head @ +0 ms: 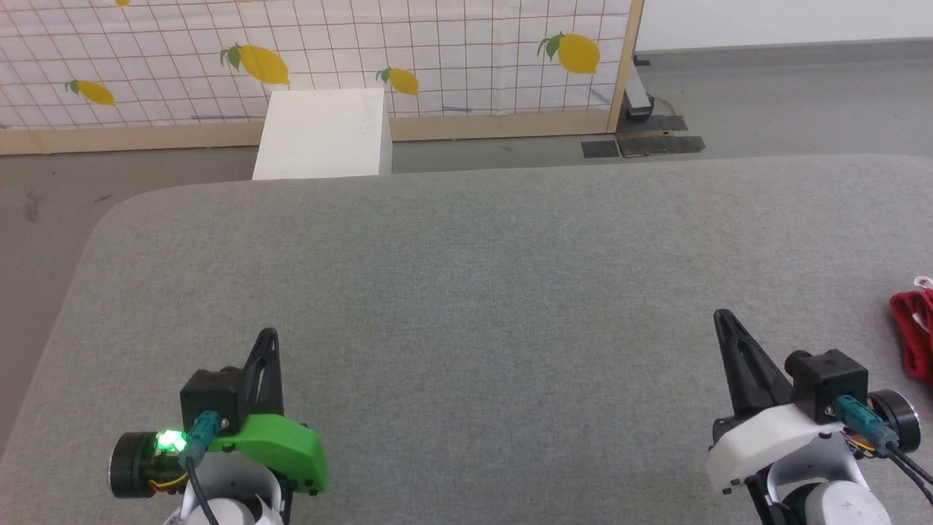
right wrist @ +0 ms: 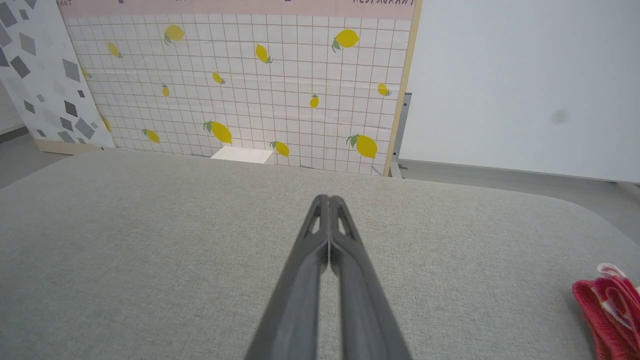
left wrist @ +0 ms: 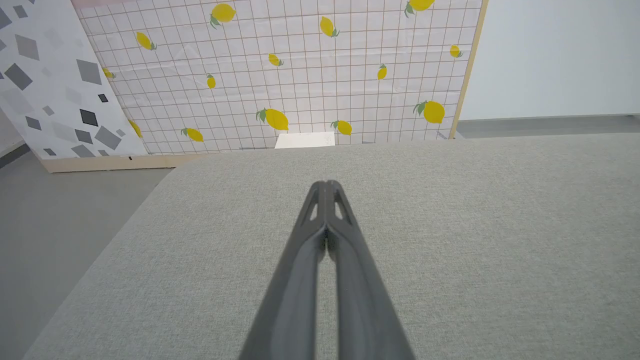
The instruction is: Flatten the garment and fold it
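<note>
Left pincer (head: 268, 337), two long dark fingers, is standing pressed together and holding nothing, at seven o'clock on the grey fabric-covered bench (head: 466, 277). Right pincer (head: 724, 317) is likewise sitting closed and empty at five o'clock. The bunched bright red fabric garment with white trim (head: 912, 332) is lying on the bench at three o'clock of the right pincer, well apart, partly cut off by the frame edge. Its visible part is running twelve-to-six. Judgement: the right arm is sitting nearer. Beyond, a white box (head: 324, 135) is standing at eleven o'clock.
</note>
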